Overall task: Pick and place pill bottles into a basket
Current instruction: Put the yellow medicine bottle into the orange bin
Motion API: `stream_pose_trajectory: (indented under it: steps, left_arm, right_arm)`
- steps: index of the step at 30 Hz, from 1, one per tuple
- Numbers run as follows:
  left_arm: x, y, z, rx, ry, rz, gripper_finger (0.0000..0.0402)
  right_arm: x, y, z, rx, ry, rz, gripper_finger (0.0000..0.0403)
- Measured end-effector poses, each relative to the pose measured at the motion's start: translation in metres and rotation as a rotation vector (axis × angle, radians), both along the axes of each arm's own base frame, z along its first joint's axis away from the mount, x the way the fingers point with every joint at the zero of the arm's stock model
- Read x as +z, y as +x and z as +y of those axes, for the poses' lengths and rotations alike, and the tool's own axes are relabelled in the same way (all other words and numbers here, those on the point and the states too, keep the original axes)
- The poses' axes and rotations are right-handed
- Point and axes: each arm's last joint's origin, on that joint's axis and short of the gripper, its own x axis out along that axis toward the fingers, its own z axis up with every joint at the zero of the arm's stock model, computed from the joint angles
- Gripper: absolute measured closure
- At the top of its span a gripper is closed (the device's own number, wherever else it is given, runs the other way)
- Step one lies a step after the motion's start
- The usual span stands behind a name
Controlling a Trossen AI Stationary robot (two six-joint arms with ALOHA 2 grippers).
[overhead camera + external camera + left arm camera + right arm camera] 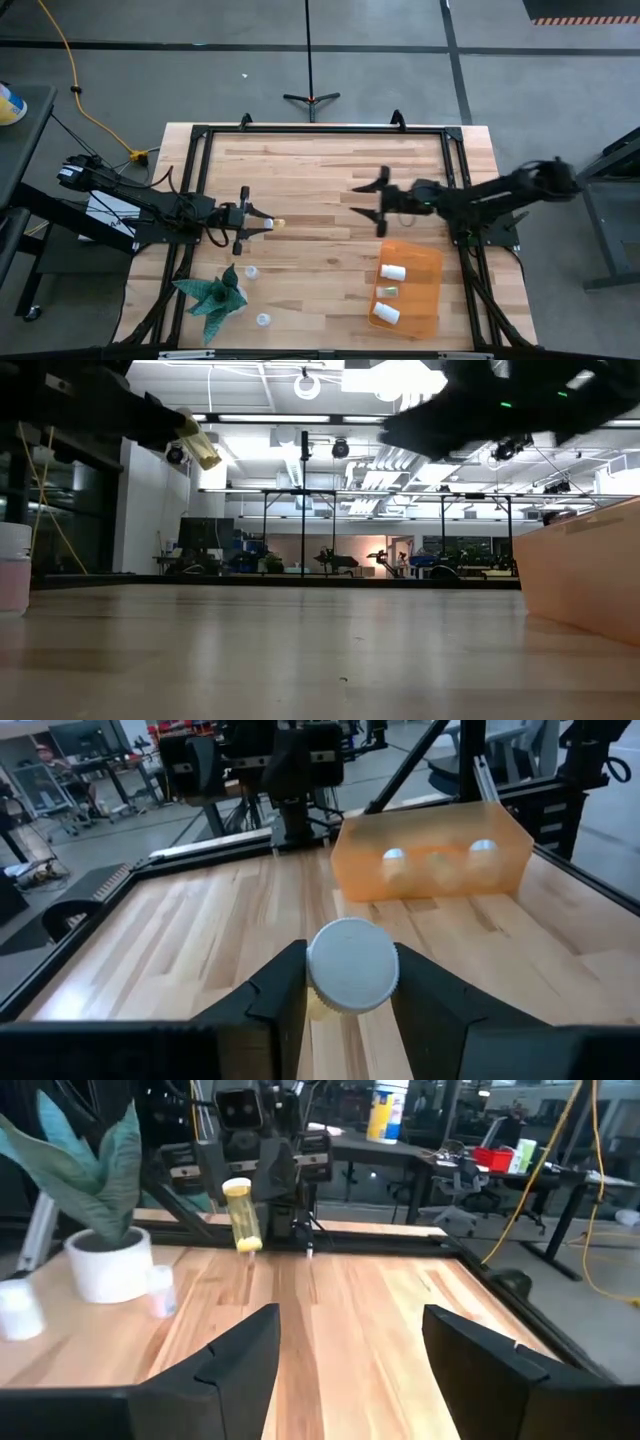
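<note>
My left gripper (pixel 262 222) hangs over the table's left half, shut on a pill bottle (pixel 352 965) with a white cap and a yellowish body (pixel 243 1220). It also shows high at the left in the low view (pixel 200 445). My right gripper (pixel 378 205) stands open in the air over the middle of the table, just beyond the basket's far edge, with nothing between its fingers (pixel 350 1350). The orange basket (pixel 425 262) sits at the near right with pill bottles (pixel 392 271) lying on its floor. Two more pill bottles (pixel 250 271) (pixel 263 320) stand on the table at the near left. My left gripper pinches the pill bottle between its two fingers (pixel 285 990), at the cap's sides (pixel 318 978) or just under them. The fingers come in about level from the table's left side. The bottle is lifted clear of the table, tilted well over, cap end higher.
A spiky green plant (pixel 215 295) in a white pot (pixel 108 1265) stands at the near left beside the loose bottles. Black frame rails (pixel 320 130) run along the table's edges. Bare wood lies between the two grippers.
</note>
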Motion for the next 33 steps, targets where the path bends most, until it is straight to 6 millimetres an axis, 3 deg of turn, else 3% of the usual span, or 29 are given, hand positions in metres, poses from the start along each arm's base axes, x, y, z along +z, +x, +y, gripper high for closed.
stream_pose_trajectory:
  steps: [8, 15, 23, 33]
  left_arm:
    - [0.000, 0.000, 0.000, 0.000, -0.001, -0.003, 0.0232]
    - [0.001, 0.000, 0.000, 0.000, -0.002, -0.006, 0.0232]
    - [0.001, 0.000, 0.000, 0.015, -0.002, -0.009, 0.0232]
    - [0.005, 0.001, 0.003, 0.095, -0.007, -0.054, 0.0232]
  right_arm:
    - [0.006, 0.089, 0.003, 0.131, -0.058, 0.018, 0.0167]
    - [0.005, 0.138, 0.005, 0.255, -0.092, 0.034, 0.0167]
    - [0.007, 0.166, -0.001, 0.350, -0.063, 0.071, 0.0167]
    - [0.001, 0.177, 0.002, 0.357, -0.064, 0.076, 0.0167]
